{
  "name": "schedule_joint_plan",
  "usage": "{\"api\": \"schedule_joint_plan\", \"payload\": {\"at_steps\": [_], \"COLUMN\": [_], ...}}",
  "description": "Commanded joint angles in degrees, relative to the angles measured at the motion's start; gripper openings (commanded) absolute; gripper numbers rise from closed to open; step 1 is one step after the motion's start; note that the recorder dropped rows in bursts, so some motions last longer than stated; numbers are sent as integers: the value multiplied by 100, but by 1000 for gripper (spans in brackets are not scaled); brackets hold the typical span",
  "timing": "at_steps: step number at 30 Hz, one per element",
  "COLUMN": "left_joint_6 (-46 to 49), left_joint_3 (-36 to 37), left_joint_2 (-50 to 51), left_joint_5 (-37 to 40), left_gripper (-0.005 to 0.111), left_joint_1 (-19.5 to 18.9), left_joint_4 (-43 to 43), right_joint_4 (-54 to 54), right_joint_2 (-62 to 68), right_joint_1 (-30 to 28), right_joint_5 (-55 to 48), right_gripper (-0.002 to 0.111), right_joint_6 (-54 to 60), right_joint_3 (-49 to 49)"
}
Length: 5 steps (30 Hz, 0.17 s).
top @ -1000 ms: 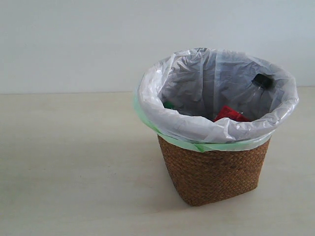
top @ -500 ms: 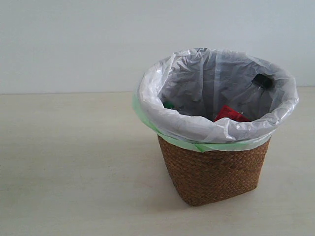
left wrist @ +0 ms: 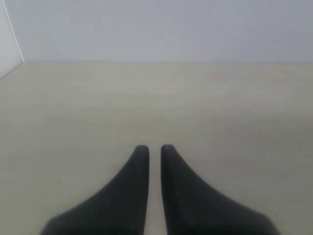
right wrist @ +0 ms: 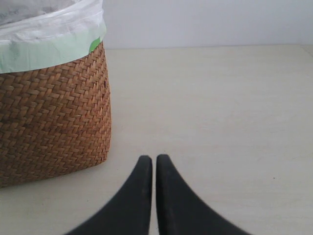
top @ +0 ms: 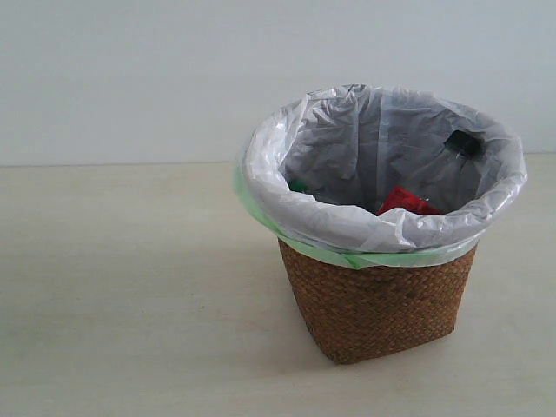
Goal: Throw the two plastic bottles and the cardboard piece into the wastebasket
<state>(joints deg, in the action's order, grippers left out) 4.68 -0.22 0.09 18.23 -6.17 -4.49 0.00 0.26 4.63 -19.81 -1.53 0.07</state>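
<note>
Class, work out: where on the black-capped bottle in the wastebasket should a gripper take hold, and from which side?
Probably its neck, just under the black cap, coming from above. The bottle leans cap-up against the liner inside the wastebasket; only the open top gives access.

The right gripper hung near the wicker side of the wastebasket, its 2 fingers nearly touching, empty. The left gripper was likewise closed on nothing.
</note>
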Motion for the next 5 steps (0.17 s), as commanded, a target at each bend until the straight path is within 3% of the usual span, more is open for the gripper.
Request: {"api": "schedule_joint_plan", "payload": {"at_steps": [1,5], "left_joint_6": [26,26], "left_joint_3": [22,22], "left_joint_2": [-9,-9], "left_joint_5": [-29,-29], "left_gripper": [8,8], "left_joint_1": [-2,-2], "left_joint_4": [-80,-80], "right_joint_4": [0,0], "right_joint_2": [-26,-26], "right_joint_1": [-35,-35], "right_joint_5": [43,43], "right_gripper": [0,0], "right_joint_6": [26,26], "right_joint_3": [-7,-7]}}
